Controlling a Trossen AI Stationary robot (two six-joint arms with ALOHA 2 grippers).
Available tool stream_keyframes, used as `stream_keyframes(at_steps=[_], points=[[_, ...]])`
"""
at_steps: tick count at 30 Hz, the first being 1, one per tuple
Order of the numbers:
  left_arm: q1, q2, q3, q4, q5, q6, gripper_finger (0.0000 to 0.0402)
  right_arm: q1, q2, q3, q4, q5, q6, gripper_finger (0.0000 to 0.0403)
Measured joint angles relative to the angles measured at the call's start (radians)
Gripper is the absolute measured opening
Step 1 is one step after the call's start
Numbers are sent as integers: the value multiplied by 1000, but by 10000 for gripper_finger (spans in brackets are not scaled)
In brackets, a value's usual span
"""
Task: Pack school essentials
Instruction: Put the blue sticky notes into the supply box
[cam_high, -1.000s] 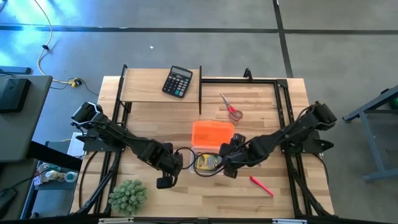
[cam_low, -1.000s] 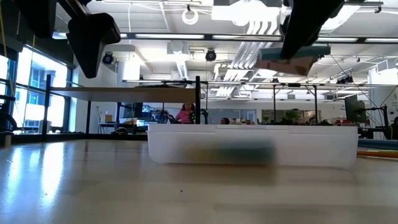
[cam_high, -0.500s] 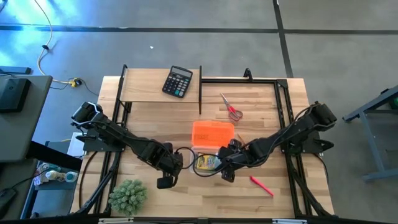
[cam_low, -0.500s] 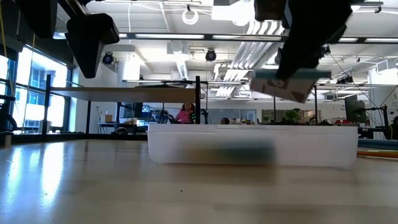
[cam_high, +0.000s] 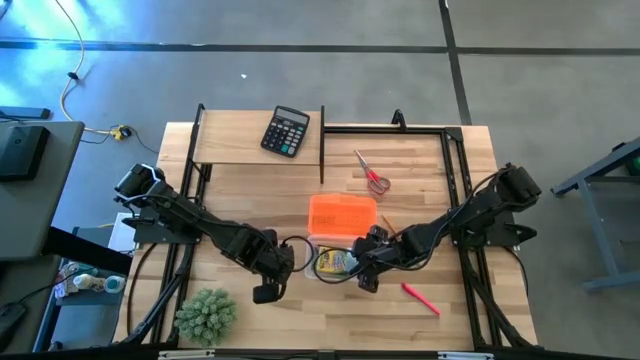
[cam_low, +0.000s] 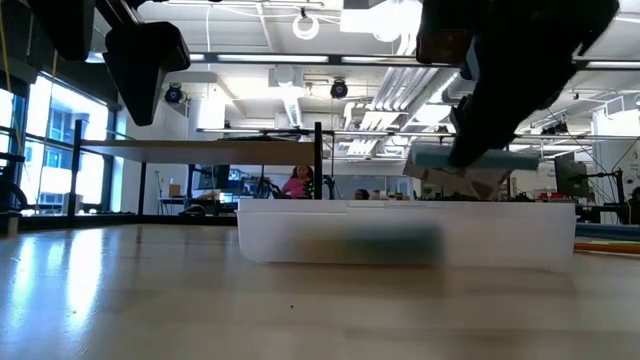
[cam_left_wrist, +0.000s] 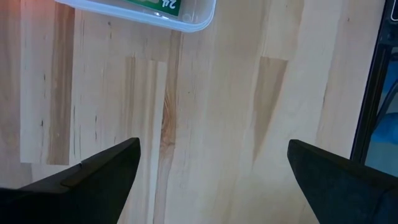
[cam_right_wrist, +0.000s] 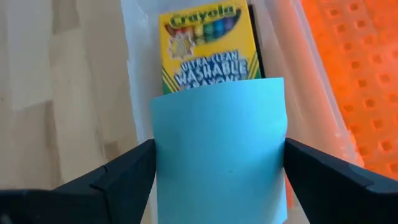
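Observation:
My right gripper (cam_right_wrist: 219, 174) is shut on the light-blue square note pad (cam_right_wrist: 221, 149) and hangs over the clear box (cam_high: 335, 262). The yellow-green crayon pack (cam_right_wrist: 208, 46) lies flat in that box. In the low view the pad (cam_low: 465, 165) sits just above the box's rim (cam_low: 405, 205). My left gripper (cam_left_wrist: 211, 168) is open over bare table beside the box's corner (cam_left_wrist: 186, 15), touching nothing. The red-handled scissors (cam_high: 373, 175) and the red pen (cam_high: 420, 297) lie on the table. The pencil lies beside the orange lid; I cannot make out the eraser. My right gripper pinches the note pad between its two fingers (cam_right_wrist: 118, 177), which press on its two opposite side edges (cam_right_wrist: 160, 155). The fingers come from above, slanting down. The pad is lifted clear and tilted, just over the crayon pack, with its low edge (cam_low: 440, 172) near the box's rim.
The orange lid (cam_high: 342, 215) lies on the table just beyond the box. A black calculator (cam_high: 285, 131) rests on the raised shelf at the far side. The green spiky plant (cam_high: 205, 315) stands near the left front corner. Black frame rails (cam_high: 322, 145) border the work area.
My right gripper has come down toward the clear box and shifted a little toward the table's left, still shut on the note pad. The pad has dropped from well above the box to just over its rim and has tipped more.

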Motion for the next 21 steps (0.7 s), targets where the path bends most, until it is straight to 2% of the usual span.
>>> stream_keyframes(at_steps=[11, 21], points=[[0, 0, 0, 0, 0, -10, 395, -2, 0, -18, 0, 29, -47, 325], [0, 0, 0, 0, 0, -8, 395, -2, 0, -18, 0, -9, -37, 325]])
